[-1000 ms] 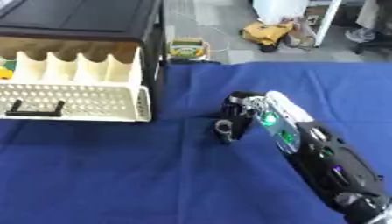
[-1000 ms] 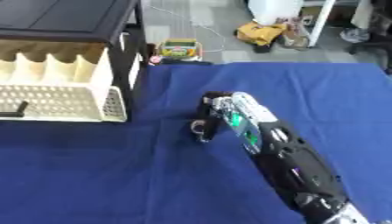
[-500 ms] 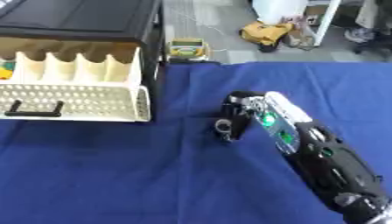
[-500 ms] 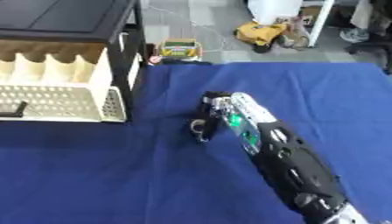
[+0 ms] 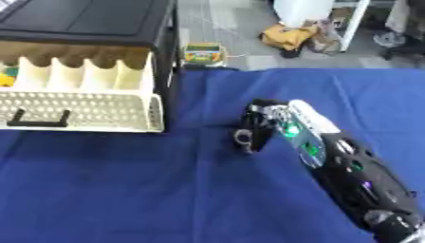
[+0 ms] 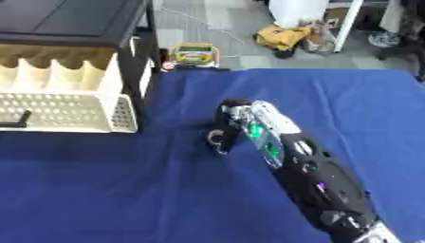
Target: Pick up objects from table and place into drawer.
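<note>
Both eyes look steeply down from the head, sharing cloth (image 5: 124,190), drawer (image 5: 83,110), right hand (image 5: 259,126); right eye offset rightward.

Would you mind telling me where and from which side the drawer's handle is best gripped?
Judging by its pose, take the black handle at its middle bar. It stands proud of the pulled-out drawer front, facing the near table edge, so come from the near side, fingers hooking over the bar. The right hand is across the blue cloth.

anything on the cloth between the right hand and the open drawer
Nothing visible. The right hand sits on the blue cloth, and the stretch of cloth leading left to the open drawer shows only bare fabric.
</note>
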`<move>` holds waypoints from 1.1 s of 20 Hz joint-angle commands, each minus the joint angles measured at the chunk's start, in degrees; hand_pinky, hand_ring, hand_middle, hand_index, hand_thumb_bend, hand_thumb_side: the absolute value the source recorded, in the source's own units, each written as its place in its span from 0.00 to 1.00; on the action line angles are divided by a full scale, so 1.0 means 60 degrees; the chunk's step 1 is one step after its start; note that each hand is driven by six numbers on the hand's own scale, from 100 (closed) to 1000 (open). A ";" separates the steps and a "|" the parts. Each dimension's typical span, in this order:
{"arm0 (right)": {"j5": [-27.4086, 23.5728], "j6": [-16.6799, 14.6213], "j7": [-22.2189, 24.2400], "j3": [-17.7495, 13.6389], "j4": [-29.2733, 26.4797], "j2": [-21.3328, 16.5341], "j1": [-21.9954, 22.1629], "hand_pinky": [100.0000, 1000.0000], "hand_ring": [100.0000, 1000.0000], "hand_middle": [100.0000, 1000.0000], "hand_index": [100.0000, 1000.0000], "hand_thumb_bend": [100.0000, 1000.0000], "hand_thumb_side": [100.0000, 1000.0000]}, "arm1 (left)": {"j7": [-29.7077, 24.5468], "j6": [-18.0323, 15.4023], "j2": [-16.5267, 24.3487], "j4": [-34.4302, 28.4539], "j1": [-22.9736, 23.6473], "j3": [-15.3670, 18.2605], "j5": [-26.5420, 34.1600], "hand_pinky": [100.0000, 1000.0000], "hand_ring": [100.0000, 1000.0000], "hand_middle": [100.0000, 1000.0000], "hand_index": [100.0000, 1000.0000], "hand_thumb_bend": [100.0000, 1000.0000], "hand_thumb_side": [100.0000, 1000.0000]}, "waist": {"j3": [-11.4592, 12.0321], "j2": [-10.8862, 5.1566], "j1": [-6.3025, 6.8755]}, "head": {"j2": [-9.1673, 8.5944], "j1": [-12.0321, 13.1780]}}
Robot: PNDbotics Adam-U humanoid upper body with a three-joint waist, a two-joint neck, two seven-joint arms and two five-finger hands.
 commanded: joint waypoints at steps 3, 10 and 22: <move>-0.0139 0.0078 0.0032 0.0004 -0.0271 -0.0151 -0.0338 0.28 0.52 0.48 0.61 0.27 0.00 | -0.0017 0.0050 0.0215 -0.0114 -0.0066 0.0076 0.0001 0.00 0.00 0.00 0.64 0.00 0.70 | -0.0035 -0.0258 0.0013 | 0.0057 0.0093; -0.0361 0.0119 0.0087 0.0050 -0.0325 -0.0144 -0.0619 0.27 0.52 0.47 0.61 0.29 0.01 | -0.0028 0.0070 0.0249 -0.0114 -0.0041 0.0065 0.0014 0.00 0.00 0.00 0.64 0.00 0.70 | -0.0111 -0.0364 -0.0006 | 0.0189 0.0187; -0.0203 0.0017 -0.0019 0.0176 -0.0295 0.0114 -0.1478 0.26 0.50 0.46 0.60 0.31 0.07 | -0.0128 0.0149 0.0312 -0.0114 0.0007 -0.0012 0.0027 0.00 0.00 0.00 0.64 0.00 0.69 | -0.0246 -0.0633 -0.0113 | 0.0354 0.0423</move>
